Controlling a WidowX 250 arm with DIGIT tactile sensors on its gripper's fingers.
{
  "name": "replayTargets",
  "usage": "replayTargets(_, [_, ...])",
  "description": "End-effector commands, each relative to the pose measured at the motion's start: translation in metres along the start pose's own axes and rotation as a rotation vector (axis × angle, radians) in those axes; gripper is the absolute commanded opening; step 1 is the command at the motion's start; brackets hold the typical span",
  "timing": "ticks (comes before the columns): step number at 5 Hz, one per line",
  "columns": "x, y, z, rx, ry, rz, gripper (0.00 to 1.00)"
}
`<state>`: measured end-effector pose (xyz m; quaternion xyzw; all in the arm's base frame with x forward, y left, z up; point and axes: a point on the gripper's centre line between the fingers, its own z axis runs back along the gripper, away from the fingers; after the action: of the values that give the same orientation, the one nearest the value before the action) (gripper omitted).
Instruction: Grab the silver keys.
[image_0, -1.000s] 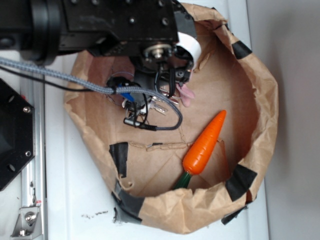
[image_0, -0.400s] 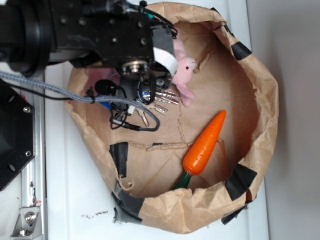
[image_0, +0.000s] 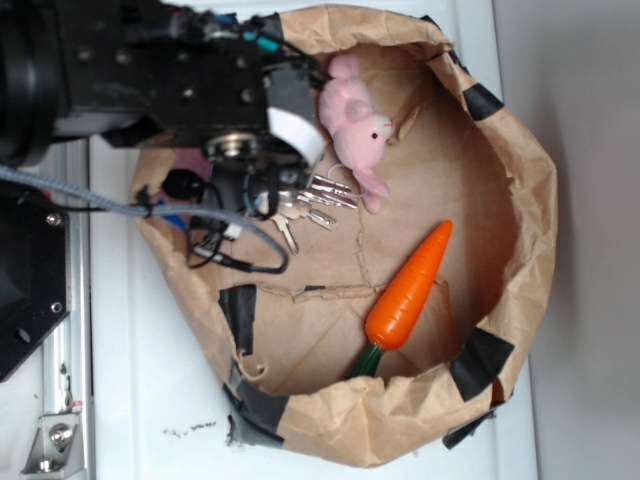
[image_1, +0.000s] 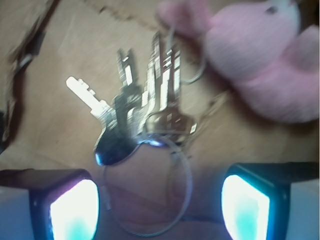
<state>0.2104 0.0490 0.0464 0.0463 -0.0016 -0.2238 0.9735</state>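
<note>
You are hovering the gripper (image_1: 160, 202), jaws spread and empty; center the silver keys (image_1: 142, 117) mid-frame, avoiding the pink bunny (image_1: 260, 65) upper right.

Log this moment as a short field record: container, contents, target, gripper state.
container: crumpled brown paper bag patched with black tape, on a white surface
contents: silver keys, pink plush bunny, orange toy carrot
target: silver keys, fanned on a wire ring, tips beside the bunny
gripper: gripper open, pads either side of the ring, not touching the keys
</note>
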Motion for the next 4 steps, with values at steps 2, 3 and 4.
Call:
replayTargets(2, [0.0102, -0.0043, -0.0042, 0.063, -0.024, 0.03, 1.0])
replayTargets(3, [0.0111, -0.0035, -0.0058, 0.066, -0.022, 0.038, 1.0])
replayTargets(4, [0.0102, -0.0035, -0.0084, 0.077, -0.028, 0.036, 1.0])
